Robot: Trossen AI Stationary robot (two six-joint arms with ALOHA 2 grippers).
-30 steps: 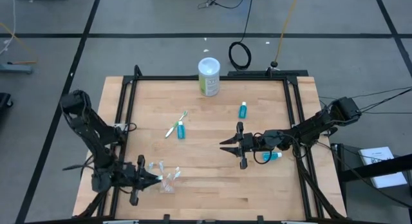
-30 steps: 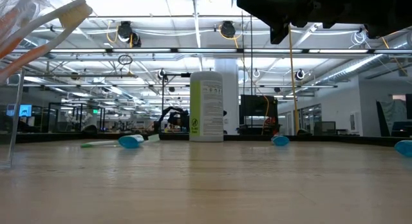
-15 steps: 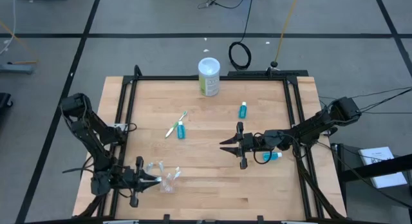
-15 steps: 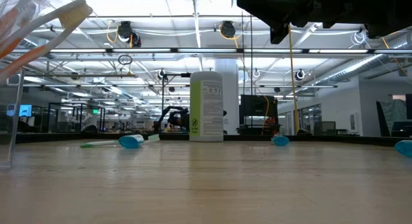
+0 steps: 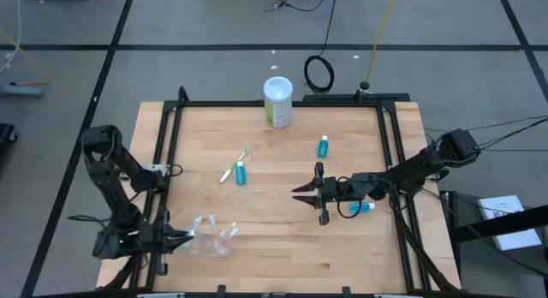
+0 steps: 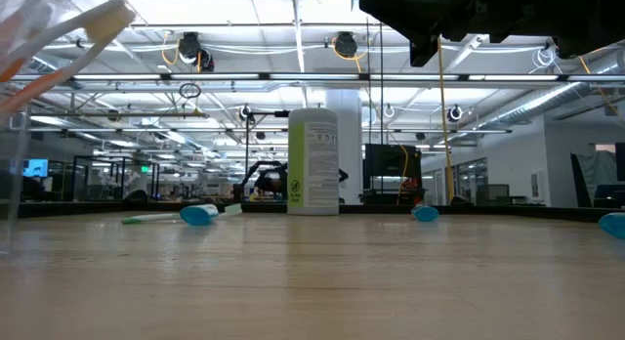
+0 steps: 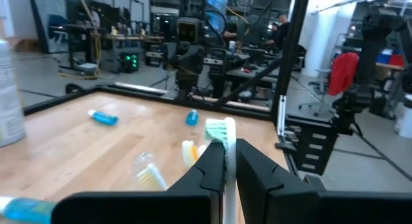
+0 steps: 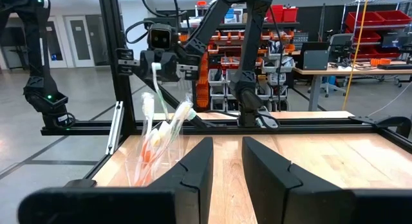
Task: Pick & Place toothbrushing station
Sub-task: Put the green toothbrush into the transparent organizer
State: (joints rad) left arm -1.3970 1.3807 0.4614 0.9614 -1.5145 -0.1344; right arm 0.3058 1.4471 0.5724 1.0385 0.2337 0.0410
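— Where was the left hand (image 5: pixel 181 240)?

— At the near left edge of the wooden surface (image 5: pixel 282 255); its fingers were squeezed on a green toothbrush (image 7: pixel 220 130); the clear cup (image 5: pixel 224 244) of brushes stood just beside it.

— And the right hand (image 5: pixel 301 193)?

— Over the middle right; its fingers were a little apart, holding nothing; one teal tube (image 5: pixel 360 208) lay beside that arm; another tube (image 5: pixel 241 173) lay by a loose toothbrush (image 5: pixel 232 165).

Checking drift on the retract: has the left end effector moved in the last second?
Yes. In the overhead view the left end effector has slid outward toward the table's left frame rail, away from the clear cup, shut on a toothbrush.
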